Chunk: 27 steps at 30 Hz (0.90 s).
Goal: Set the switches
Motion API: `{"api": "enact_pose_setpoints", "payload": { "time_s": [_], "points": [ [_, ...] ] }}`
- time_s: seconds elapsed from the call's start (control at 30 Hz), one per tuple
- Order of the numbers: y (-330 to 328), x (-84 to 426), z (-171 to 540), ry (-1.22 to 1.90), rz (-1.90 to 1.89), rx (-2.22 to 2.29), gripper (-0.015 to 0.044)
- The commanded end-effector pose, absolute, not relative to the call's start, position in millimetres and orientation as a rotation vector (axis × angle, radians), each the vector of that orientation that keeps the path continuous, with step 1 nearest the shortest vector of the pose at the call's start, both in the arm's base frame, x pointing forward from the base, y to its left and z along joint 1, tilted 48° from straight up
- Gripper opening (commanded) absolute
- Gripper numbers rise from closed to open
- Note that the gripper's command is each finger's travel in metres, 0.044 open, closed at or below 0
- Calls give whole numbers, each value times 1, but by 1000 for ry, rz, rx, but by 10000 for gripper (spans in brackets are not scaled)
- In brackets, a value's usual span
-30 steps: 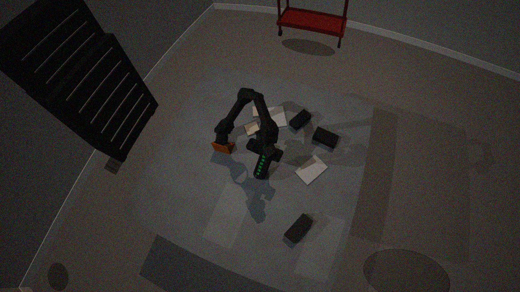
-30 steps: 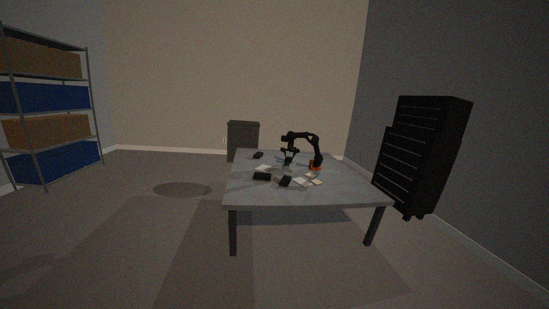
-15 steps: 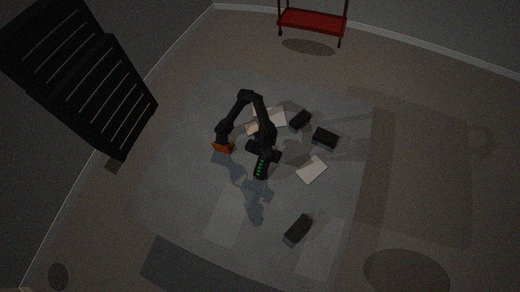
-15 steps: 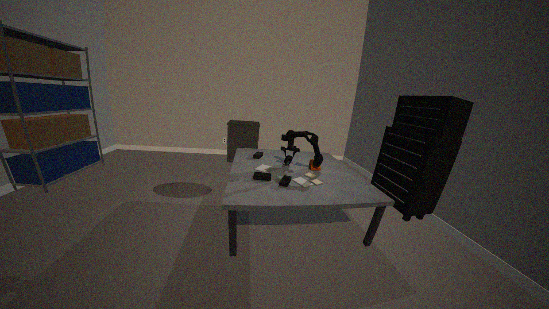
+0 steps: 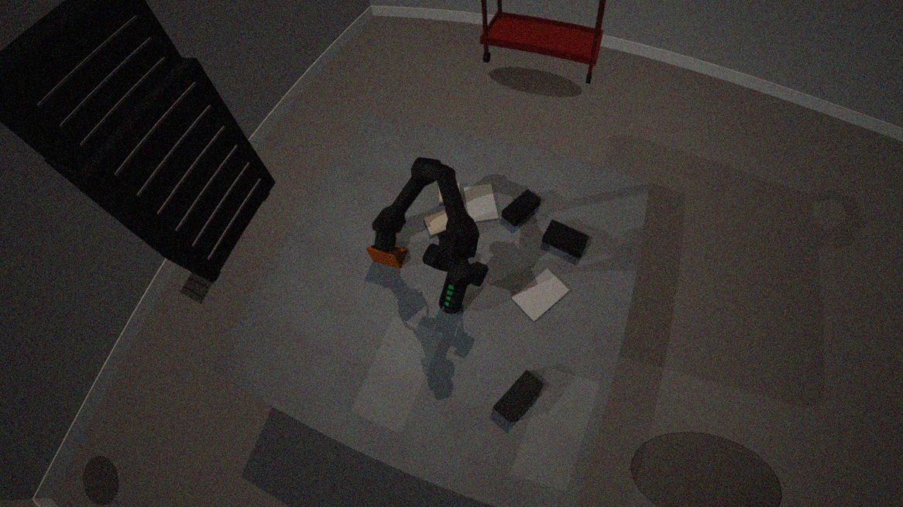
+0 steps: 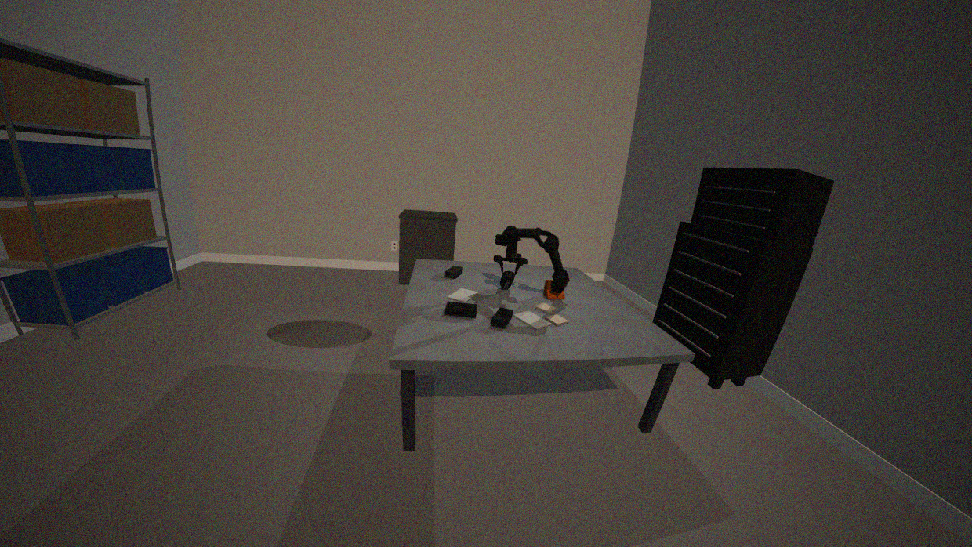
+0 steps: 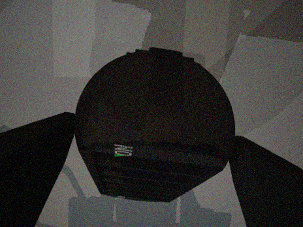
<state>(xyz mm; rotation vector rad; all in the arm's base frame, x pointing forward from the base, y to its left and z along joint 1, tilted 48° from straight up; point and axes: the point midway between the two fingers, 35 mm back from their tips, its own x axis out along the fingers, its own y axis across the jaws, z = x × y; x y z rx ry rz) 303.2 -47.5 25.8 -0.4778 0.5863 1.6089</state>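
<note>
The dark controller unit (image 5: 451,297) (image 6: 506,280) (image 7: 153,98) is held in the air above the bench (image 5: 289,324) (image 6: 578,339). My gripper (image 7: 154,134) is shut on it, with one dark finger at each side in the wrist view. The top view shows a row of several small green marks on the unit. The wrist view looks at its broad rounded dark face, with small white print and a sliver of green low on the left. The switches are too foreshortened and dark there to read. The underside label cannot be made out.
Three dark modules lie on the bench: one (image 5: 521,208) (image 6: 502,316) by the pale plates, another (image 5: 565,239) (image 6: 461,309) beside it, and a third (image 5: 518,395) (image 6: 453,271) farther off. A pale plate (image 5: 540,295) (image 6: 462,295) lies between them. The arm's orange base (image 5: 386,256) (image 6: 554,293) stands nearby.
</note>
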Motion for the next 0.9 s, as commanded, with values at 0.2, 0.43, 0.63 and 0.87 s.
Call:
{"api": "enact_pose_setpoints", "payload": {
  "time_s": [0.2,0.43,0.63,0.87],
  "points": [
    [-58,305,22,570,1611,-468,336],
    [-63,305,19,559,1613,-456,336],
    [-68,305,17,550,1615,-446,336],
    [-73,305,14,539,1616,-434,336]
  ]
}}
